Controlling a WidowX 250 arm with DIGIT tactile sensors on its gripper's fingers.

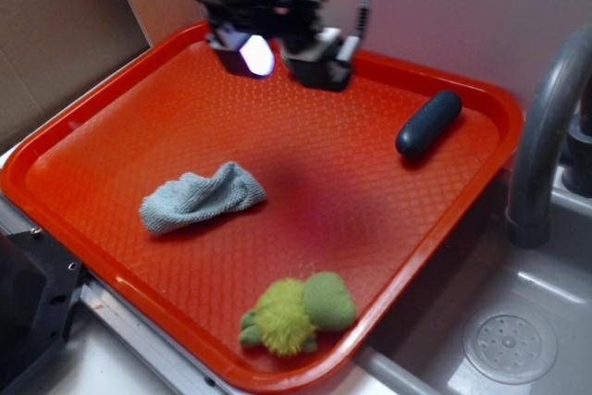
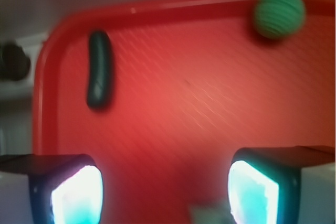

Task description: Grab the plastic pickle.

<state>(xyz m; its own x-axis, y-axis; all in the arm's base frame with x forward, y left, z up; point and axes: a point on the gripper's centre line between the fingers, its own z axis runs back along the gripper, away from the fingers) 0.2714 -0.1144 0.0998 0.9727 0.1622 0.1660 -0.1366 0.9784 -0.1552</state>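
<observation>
The plastic pickle point(image 1: 429, 124) is a smooth, dark blue-grey capsule with rounded ends and no surface texture. It lies flat on the red tray point(image 1: 111, 117), near the tray's far right corner, with its long axis angled toward that corner. In the wrist view it sits just beside the tray's left rim, roughly parallel to it, with a narrow strip of bare tray between the two. The gripper point(image 1: 282, 53) hangs above the far middle of the tray, well apart from the pickle, and its jaws are spread wide with nothing between them; both lit fingers point(image 2: 76, 195) frame open tray floor. A green ball point(image 2: 279, 12) rests against the far rim in the wrist view, well apart from the pickle. A crumpled pale blue cloth point(image 1: 199, 196) lies on the left-centre of the tray, and a fuzzy yellow-green plush toy point(image 1: 298, 314) sits near the front rim. The tray floor between gripper and pickle is bare. A grey faucet point(image 1: 546, 127) rises just beyond the tray's right edge, over a sink point(image 1: 518, 339).
</observation>
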